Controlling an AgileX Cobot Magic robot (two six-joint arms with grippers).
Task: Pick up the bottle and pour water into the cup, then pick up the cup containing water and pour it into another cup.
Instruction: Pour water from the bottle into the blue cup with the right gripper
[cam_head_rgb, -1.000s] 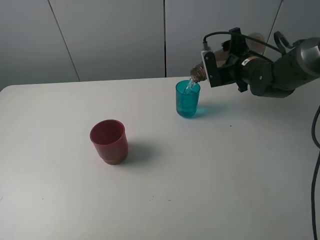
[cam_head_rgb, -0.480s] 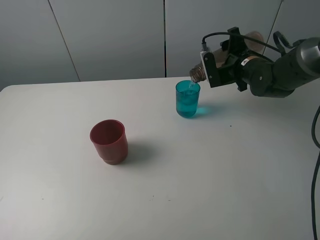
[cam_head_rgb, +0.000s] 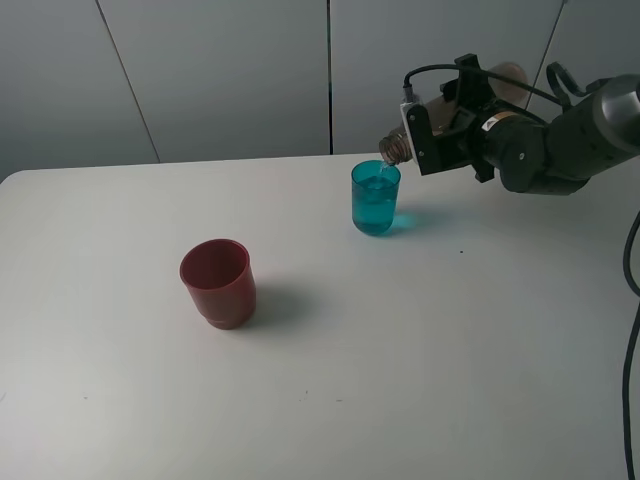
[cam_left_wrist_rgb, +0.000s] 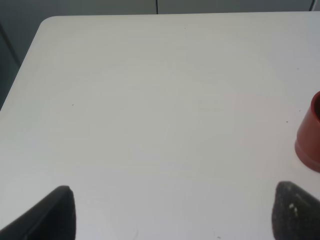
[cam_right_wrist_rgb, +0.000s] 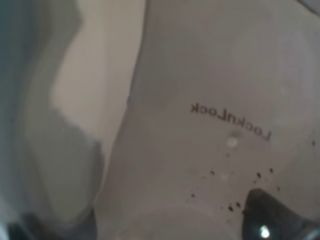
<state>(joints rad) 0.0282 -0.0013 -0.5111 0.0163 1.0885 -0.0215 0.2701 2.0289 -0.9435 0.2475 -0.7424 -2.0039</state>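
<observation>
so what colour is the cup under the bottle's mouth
The cup is translucent teal-blue; the exterior high view shows it best.

A translucent teal-blue tumbler (cam_head_rgb: 375, 198), an opaque dark red cup (cam_head_rgb: 217, 282), a plain white table (cam_head_rgb: 420, 360), a smoky grey-brown bottle (cam_head_rgb: 394, 148) bearing small dark lettering, and a black arm (cam_head_rgb: 545, 150).
</observation>
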